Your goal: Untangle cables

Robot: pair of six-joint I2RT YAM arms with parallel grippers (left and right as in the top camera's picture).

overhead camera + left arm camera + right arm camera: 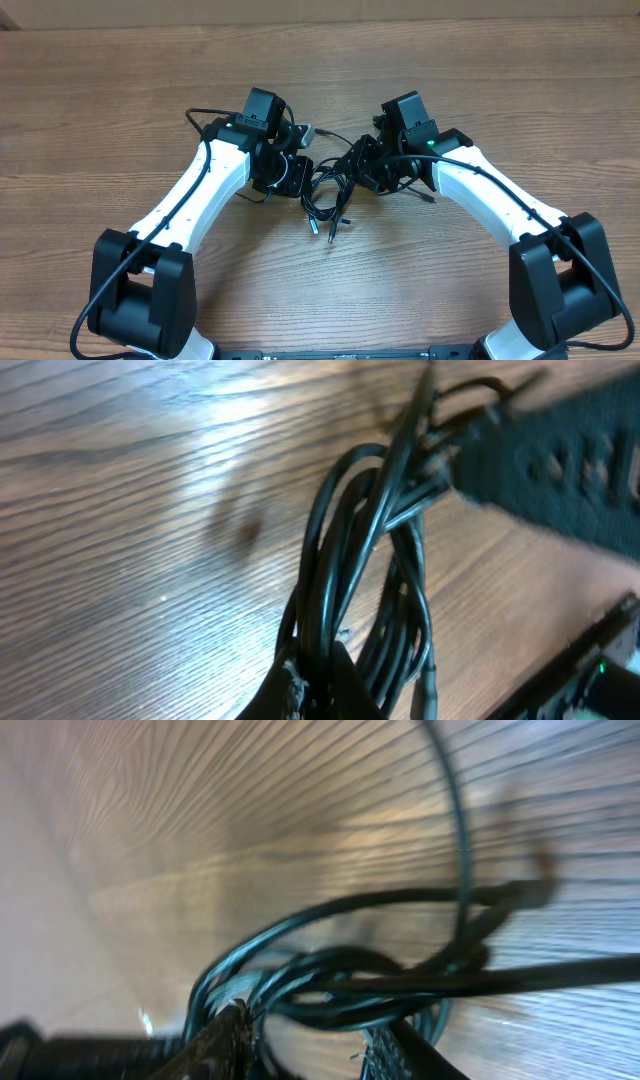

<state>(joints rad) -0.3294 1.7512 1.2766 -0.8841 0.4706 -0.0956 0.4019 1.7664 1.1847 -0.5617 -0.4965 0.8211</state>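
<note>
a: status?
b: early, pull-apart step. left gripper (293,178) jaws are shut, pinching the cables (325,195) at the bunch's left edge. its wrist view shows strands running straight into the fingertips. bunch sits mid table (120,100), between both grippers, knotted. two plugs (320,232) trail toward the near edge.
a: right side?
b: right gripper (368,165) is at the bunch's right edge. jaws part way apart, loops crossing the gap, nothing looks clamped.
a: next move?
b: my read: right needs to close on one loop only, then draw away while left anchors. grab several strands and the knot likely tightens.
a: blind spots?
b: overhead: both sets of fingertips are hidden under the wrists. right wrist view is smeared, so can't count strands or tell which one lies between the fingers. total number of cables, can't tell.
</note>
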